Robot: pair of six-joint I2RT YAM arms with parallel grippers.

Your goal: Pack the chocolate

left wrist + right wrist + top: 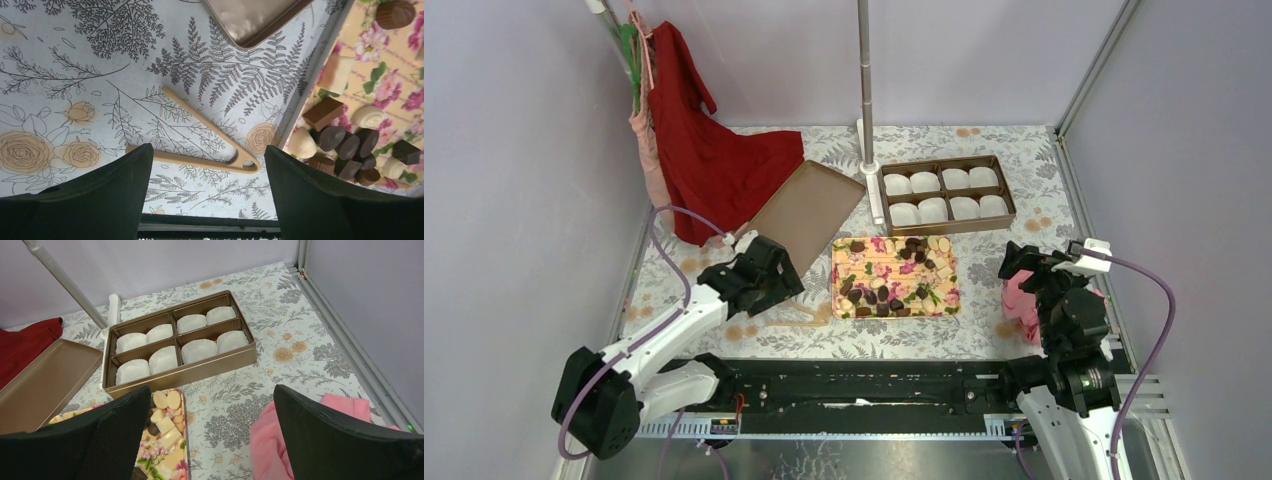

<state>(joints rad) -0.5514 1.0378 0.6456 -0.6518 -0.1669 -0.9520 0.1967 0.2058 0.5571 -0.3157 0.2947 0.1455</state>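
Tongs (185,158) lying flat beneath the wide-open, empty left hand (206,150) are resting beside the chocolate (345,142); the right hand (211,390) is gaping empty.

I observe the left arm (669,330) and right arm (1069,445): white links, black joints, a purple cable (1171,305) each, dark wedge-shaped fingers (325,200).

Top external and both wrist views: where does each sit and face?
Top external: above and behind the arms, facing down on the table; both show.
Left wrist: faces down on tongs beside the floral tray; open fingers show.
Right wrist: faces forward at the gold box; open fingers show.
Shared: both wrists catch the tray.
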